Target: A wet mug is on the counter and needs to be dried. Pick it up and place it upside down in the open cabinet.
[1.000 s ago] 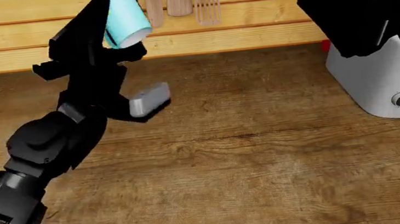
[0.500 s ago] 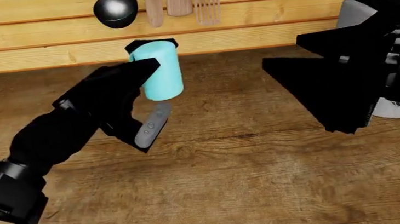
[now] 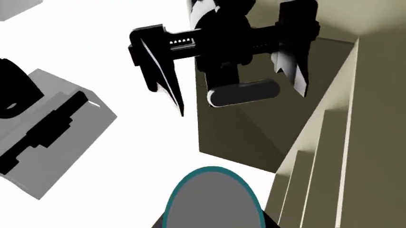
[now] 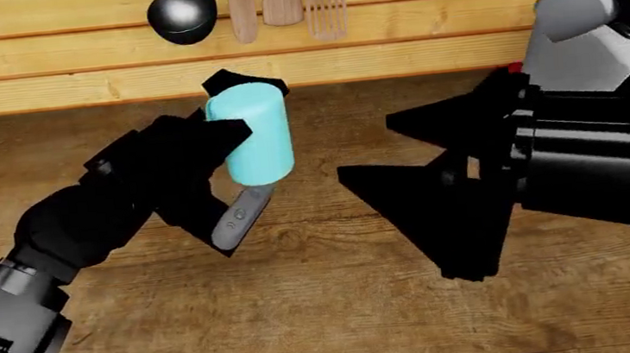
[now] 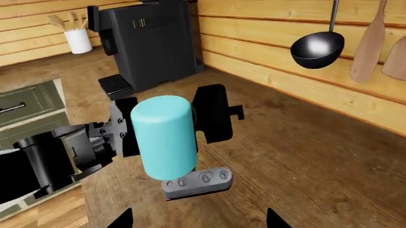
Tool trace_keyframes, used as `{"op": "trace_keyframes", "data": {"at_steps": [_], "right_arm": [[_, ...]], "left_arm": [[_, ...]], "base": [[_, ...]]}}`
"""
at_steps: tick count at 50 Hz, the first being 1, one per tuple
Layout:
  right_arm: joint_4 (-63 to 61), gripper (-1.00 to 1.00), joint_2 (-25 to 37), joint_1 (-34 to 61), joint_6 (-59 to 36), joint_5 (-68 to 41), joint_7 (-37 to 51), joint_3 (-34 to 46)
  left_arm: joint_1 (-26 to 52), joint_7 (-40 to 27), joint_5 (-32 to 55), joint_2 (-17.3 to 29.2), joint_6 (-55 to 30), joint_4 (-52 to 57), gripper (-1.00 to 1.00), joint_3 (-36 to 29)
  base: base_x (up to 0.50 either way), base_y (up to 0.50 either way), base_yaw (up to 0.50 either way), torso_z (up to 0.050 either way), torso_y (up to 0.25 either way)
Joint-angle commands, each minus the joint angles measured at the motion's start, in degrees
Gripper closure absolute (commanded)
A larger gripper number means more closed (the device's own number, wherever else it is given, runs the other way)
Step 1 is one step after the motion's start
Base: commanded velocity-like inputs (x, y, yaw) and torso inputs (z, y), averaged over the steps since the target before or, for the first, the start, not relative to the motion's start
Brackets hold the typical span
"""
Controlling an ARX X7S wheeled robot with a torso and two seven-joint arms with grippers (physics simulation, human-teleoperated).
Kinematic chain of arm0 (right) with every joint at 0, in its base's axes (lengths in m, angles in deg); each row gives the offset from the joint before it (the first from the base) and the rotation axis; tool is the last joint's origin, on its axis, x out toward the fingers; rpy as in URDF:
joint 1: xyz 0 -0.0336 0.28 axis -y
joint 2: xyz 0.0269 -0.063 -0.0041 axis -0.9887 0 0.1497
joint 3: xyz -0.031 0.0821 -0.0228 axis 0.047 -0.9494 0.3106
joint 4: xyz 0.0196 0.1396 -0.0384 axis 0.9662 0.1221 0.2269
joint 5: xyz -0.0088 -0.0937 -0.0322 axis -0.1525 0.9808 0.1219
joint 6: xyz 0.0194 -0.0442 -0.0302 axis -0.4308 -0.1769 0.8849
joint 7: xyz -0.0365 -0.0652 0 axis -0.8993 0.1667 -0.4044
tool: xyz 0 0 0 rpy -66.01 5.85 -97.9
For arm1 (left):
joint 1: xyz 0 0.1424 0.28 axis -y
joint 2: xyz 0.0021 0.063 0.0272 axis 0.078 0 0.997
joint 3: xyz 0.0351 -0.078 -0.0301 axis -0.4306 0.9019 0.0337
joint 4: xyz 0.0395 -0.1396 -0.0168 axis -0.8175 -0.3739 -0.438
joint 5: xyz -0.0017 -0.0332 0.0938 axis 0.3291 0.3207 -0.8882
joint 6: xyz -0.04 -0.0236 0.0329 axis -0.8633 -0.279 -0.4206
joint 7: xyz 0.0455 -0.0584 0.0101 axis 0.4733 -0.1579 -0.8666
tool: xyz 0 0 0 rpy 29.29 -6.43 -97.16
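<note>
Above the counter, the left gripper is clamped on the mug, which it holds up closed end uppermost, while at about three o'clock from it the right gripper has its jaws spread wide, pointing at the mug and holding nothing.

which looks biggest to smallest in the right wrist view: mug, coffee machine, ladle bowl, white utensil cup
1. coffee machine
2. mug, close behind; it sits much nearer the camera, so true size is unsure
3. ladle bowl
4. white utensil cup, farthest away
</note>
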Motion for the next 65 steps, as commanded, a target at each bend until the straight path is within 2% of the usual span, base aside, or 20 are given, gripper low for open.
{"op": "trace_keyframes", "data": {"at_steps": [1, 16, 30, 53, 54, 65], "right_arm": [[-0.55, -1.00, -3.51, 0.53, 0.14, 2.00, -1.36, 2.44], [-3.29, -1.00, -5.30, 0.25, 2.75, -0.22, -1.05, 4.53], [-4.05, -1.00, -7.24, -0.63, 2.47, 3.60, -3.36, 4.30], [-4.90, -1.00, -5.75, -0.92, 5.28, 0.76, -2.43, 5.70], [-4.88, 1.00, -5.82, -1.03, 5.32, 1.01, -2.55, 5.64], [-4.52, 1.00, -6.32, -1.34, 5.51, 4.90, -3.13, 5.34]], "left_arm": [[-1.66, 0.55, 0.33, 0.95, 1.41, 4.47, 1.00, 1.10], [-2.24, 0.85, 0.36, 0.61, 1.31, 5.11, 1.00, 0.94], [-4.25, 3.19, 1.60, 1.94, 1.65, 11.19, 1.00, 1.19], [-4.92, 6.03, 2.98, 1.60, 2.49, 16.29, 1.00, 0.99], [-4.86, 6.06, 3.07, 1.56, 2.53, 16.27, 1.00, 1.01], [-5.24, 6.46, 3.46, 1.65, 2.62, 16.81, 1.00, 0.86]], "base": [[0.00, 0.00, 0.00, 0.000, 0.000], [0.00, 0.00, 0.00, 0.000, 0.001], [0.00, 0.00, 0.00, 0.000, 0.000], [0.00, 0.00, 0.00, 0.000, 0.000], [0.00, 0.00, 0.00, 0.000, 0.000], [0.00, 0.00, 0.00, 0.000, 0.000]]}}
